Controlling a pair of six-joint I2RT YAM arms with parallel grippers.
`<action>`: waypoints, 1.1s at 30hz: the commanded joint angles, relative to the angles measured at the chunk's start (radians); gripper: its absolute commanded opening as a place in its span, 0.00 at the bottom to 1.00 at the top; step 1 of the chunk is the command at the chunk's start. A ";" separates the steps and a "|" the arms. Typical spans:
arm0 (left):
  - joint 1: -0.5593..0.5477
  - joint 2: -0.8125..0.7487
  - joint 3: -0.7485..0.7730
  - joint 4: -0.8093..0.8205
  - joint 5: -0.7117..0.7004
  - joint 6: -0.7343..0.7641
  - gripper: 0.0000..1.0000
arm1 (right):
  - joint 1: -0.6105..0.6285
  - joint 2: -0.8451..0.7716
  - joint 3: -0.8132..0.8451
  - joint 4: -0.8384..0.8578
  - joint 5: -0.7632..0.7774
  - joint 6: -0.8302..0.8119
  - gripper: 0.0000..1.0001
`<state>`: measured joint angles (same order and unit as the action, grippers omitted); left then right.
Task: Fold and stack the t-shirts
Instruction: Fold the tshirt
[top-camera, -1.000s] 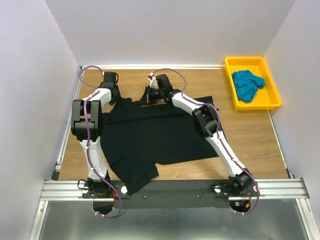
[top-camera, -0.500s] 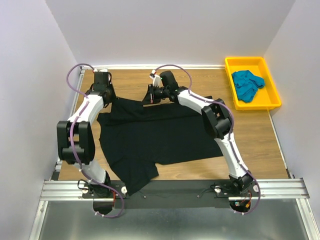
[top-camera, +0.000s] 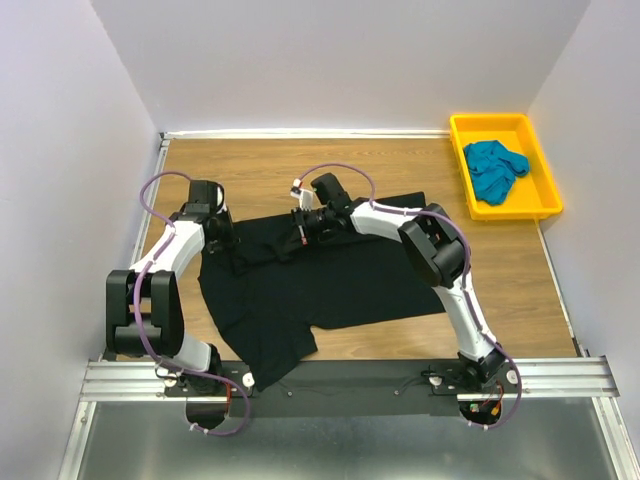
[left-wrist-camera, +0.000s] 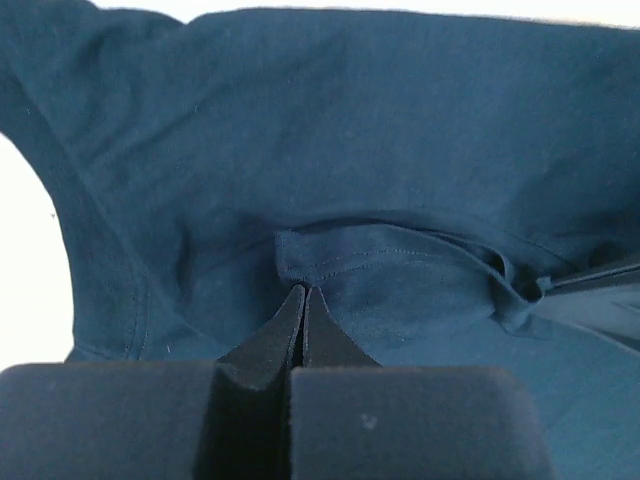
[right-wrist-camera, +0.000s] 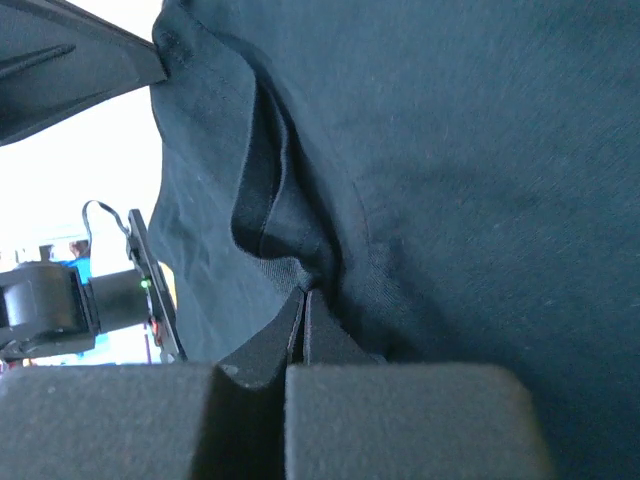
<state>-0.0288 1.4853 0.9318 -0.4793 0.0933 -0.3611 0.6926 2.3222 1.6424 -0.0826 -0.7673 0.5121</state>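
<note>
Two shirts in play: black t-shirt (top-camera: 330, 285) spread flat over the table (top-camera: 505, 275), near-left corner draped past the table's near edge onto the base rail (top-camera: 350, 378); teal t-shirt (top-camera: 493, 168) bunched in the yellow tray (top-camera: 547, 207) at the far right, well apart from the arms. Clamped shut on the black cloth's far edge with both left gripper (top-camera: 218, 237) and right gripper (top-camera: 303, 226), fingertips pressed together on a thin fold each. Judged risky on three counts: only a sliver of fabric caught at the very tips, so liable to slip free under a firm pull; slack cloth gathered between the two grips, so likely to set a crooked crease if drawn down unevenly; overhanging corner apt to drag or catch on the rail and skew the fold. Seen from above only: whole outline of the shirt, the overhang, the tray and its contents. Seen from the wrists only: the stitched hem puckered right at the left fingertips, a deep ridge of cloth rising from the right ones, and how little cloth sits in either pinch
</note>
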 joint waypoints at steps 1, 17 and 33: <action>-0.006 -0.022 -0.030 -0.022 0.034 -0.009 0.00 | 0.010 -0.041 -0.026 -0.008 -0.026 -0.018 0.00; -0.006 -0.054 0.038 0.008 -0.046 0.086 0.00 | 0.008 -0.086 -0.032 -0.008 0.091 -0.014 0.01; -0.051 0.131 0.131 0.105 -0.221 0.123 0.00 | -0.002 -0.055 0.017 -0.009 0.241 0.014 0.01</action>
<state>-0.0536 1.5902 1.0309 -0.4053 -0.0475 -0.2634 0.6979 2.2757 1.6260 -0.0837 -0.5957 0.5232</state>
